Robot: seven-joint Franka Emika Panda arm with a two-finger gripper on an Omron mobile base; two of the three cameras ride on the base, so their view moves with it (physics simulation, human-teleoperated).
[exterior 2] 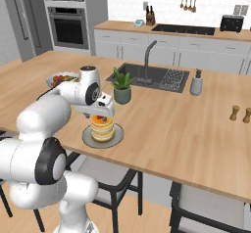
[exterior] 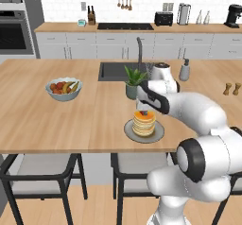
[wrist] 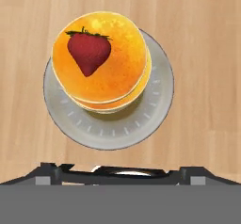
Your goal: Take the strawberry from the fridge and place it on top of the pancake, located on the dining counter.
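Observation:
The strawberry point(wrist: 89, 53) lies free on top of the pancake point(wrist: 120, 72), a golden stack on a round grey plate point(wrist: 150, 115). The plate rests near the front edge of the dining counter point(wrist: 207, 53). My gripper point(exterior: 143, 108) hovers just above the stack point(exterior: 144, 123), pointing down, open, holding nothing. From the right side, the gripper point(exterior 2: 101, 114) sits over the strawberry point(exterior 2: 100, 118) and the pancake point(exterior 2: 103, 130). The grey fridge point(exterior 2: 10, 26) stands at the far left of the room.
A grey fruit bowl point(exterior: 63, 88) sits left of the plate, and a potted plant point(exterior: 133, 82) stands just behind it. Further back are the sink point(exterior: 116, 70) with its faucet point(exterior: 139, 49) and a soap dispenser point(exterior: 184, 70). Two small shakers point(exterior: 231, 89) stand at the right; stools point(exterior: 42, 172) are tucked below the edge.

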